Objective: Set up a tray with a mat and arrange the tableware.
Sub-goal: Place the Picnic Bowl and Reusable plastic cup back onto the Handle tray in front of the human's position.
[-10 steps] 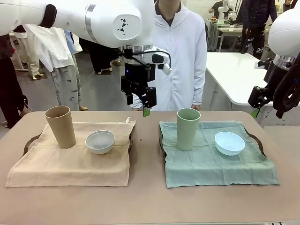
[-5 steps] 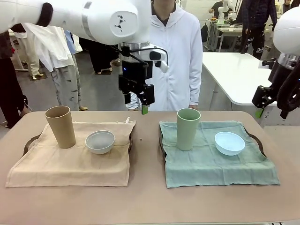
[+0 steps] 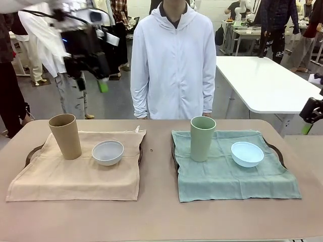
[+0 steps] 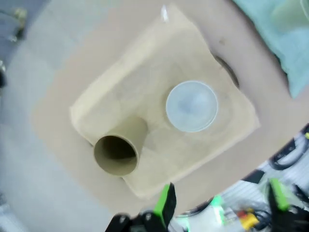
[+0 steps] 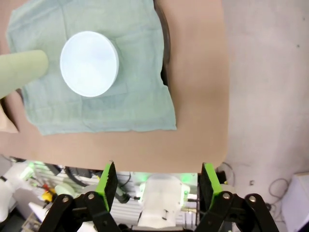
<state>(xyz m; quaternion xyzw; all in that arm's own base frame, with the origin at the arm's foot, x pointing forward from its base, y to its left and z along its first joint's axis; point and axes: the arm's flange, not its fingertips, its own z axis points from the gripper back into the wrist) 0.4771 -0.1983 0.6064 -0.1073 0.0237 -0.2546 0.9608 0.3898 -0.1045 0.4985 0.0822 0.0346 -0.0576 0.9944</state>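
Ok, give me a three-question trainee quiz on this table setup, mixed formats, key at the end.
1. True or false: the tan cup stands upright on the beige mat.
2. Which bowl shares the green mat with the pale green cup? A) white bowl B) light blue bowl C) none
3. Fill in: the left gripper is raised above the table with its jaws ____.

Key:
1. True.
2. B, the light blue bowl; the white bowl sits on the beige mat.
3. Open.
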